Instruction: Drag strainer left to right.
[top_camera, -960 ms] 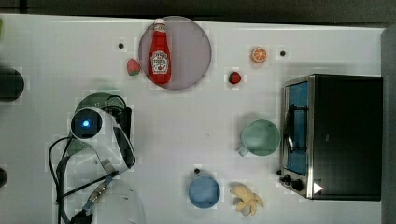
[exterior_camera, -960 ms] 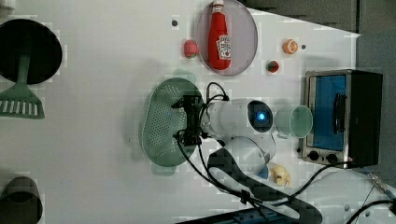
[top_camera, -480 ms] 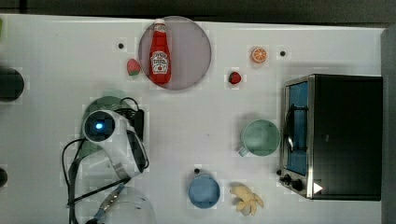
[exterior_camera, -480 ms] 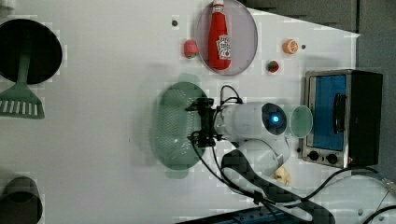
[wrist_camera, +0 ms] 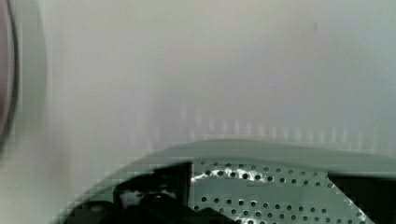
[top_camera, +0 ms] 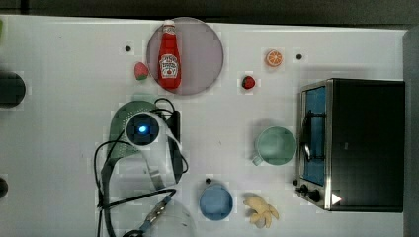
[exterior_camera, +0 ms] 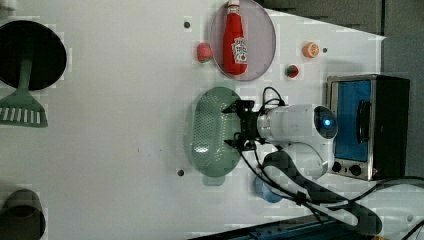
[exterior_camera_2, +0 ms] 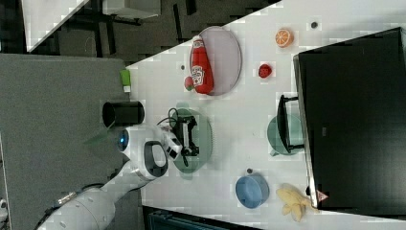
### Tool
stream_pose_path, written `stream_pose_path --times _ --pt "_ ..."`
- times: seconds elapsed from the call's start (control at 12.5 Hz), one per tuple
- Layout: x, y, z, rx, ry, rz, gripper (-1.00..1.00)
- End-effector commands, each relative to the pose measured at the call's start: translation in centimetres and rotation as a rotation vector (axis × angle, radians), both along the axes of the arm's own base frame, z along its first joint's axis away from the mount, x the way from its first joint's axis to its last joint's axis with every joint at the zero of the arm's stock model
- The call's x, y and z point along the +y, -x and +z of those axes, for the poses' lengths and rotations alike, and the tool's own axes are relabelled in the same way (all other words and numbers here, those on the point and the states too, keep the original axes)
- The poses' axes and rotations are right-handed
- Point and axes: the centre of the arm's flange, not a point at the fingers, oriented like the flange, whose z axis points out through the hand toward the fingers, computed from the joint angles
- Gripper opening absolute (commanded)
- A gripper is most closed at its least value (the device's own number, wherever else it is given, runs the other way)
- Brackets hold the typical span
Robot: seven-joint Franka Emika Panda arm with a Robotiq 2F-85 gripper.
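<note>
Strainer (exterior_camera: 212, 132), mint-green, perforated, flat on white worktop (exterior_camera: 115, 125), directly under gripper (exterior_camera: 235, 127). Gripper fingers spread apart, lowered into the bowl at its rim edge. Ketchup bottle (exterior_camera: 235, 40) on grey-purple plate (exterior_camera: 262, 45) just beyond gripper. Green mug (top_camera: 274, 145), toaster oven (top_camera: 353, 143) close together.

Jaws over strainer (exterior_camera: 207, 132) rim
</note>
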Motion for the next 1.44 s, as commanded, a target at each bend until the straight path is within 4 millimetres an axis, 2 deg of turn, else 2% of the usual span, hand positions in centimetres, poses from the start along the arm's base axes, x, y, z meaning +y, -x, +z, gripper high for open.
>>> stream_pose_path --times 0.08,0.72,1.44 --pt "-5.4 -1.2 0.9 -0.012 0.006 0.048 1.0" --pt "-15.2 -1.3 1.1 -0.014 0.041 0.102 1.0" --pt "-23.2 -0.9 1.4 -0.02 0.085 0.17 1.0"
